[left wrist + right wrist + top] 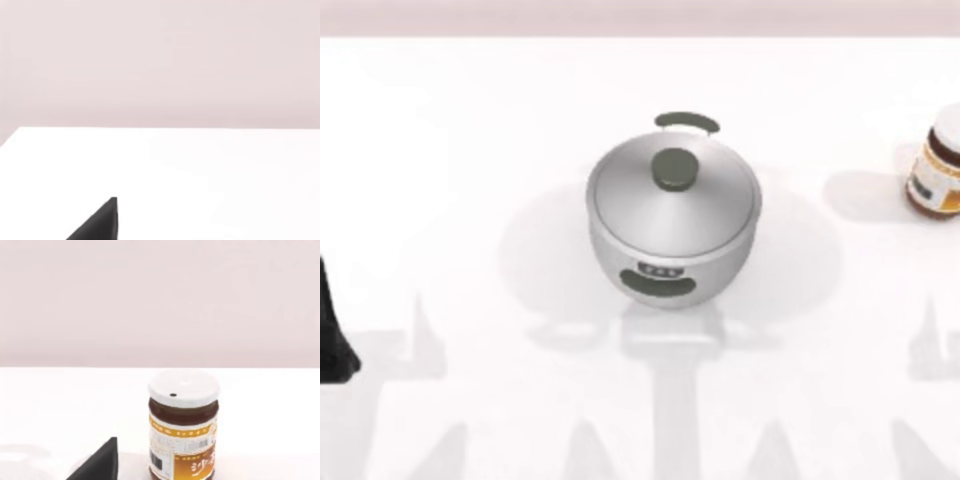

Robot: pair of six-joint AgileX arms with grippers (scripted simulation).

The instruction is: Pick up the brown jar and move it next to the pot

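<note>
The large silver pot (pixel 672 222), with a domed lid, dark knob and two dark handles, stands mid-table. The brown jar (pixel 938 165) stands upright at the far right edge of the top view, well apart from the pot. It has a white lid and an orange-and-white label. In the right wrist view the brown jar (pixel 183 432) is close ahead, and one dark finger (pixel 102 464) of my open right gripper shows beside it without touching it. That arm is out of the top view. My left gripper (pixel 332 335) is parked at the left edge, open and empty.
The white table (pixel 470 150) ends at a pale wall along the far side. Soft shadows spread around the pot and beside the jar. Only bare tabletop and one dark finger (pixel 100 224) show in the left wrist view.
</note>
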